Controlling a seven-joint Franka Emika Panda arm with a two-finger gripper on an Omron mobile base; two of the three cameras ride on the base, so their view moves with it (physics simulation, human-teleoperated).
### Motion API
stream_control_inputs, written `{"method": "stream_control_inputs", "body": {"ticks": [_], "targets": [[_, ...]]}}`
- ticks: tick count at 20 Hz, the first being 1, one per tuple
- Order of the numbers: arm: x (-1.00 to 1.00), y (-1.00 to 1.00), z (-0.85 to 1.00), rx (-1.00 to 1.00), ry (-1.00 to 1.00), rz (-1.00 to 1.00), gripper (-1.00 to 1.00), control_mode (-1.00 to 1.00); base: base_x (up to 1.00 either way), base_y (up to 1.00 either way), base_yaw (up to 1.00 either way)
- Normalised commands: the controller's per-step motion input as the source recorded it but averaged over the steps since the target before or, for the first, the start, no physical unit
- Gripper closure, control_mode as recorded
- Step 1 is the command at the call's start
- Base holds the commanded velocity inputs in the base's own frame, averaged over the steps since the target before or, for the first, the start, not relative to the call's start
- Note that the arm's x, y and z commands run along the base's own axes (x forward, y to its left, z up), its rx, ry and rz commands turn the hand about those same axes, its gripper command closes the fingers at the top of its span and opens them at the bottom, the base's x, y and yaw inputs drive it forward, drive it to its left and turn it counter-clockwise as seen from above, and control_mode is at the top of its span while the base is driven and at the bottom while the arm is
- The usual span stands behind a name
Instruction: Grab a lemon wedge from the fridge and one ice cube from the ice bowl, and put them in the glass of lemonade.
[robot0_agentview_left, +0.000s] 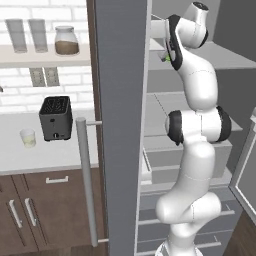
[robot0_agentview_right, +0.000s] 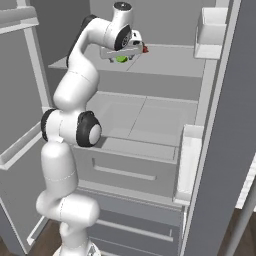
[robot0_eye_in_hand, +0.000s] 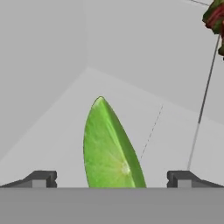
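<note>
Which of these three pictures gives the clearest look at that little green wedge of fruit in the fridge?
The hand view: the bright green lemon wedge stands large between the open claw tips. The right base view shows only a small green spot under the hand; the left base view shows a green sliver beside the arm.

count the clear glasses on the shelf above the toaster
2: one glass at the shelf's left end, the second glass right beside it, left of the jar. None looks hidden.
</note>
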Motion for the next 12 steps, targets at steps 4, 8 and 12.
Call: {"method": "stream_control_inputs", "body": {"ticks": [4, 8, 12], "targets": [[0.01, 0.0, 0.0, 0.0, 0.0, 0.04, -1.0, -1.0, 0.0, 0.0, 0.0], [-0.1, 0.0, 0.02, 0.0, 0.0, 0.08, -1.0, -1.0, 0.0, 0.0, 0.0], [-0.44, 0.03, 0.19, 0.0, 0.0, 0.11, -1.0, -1.0, 0.0, 0.0, 0.0]]}}
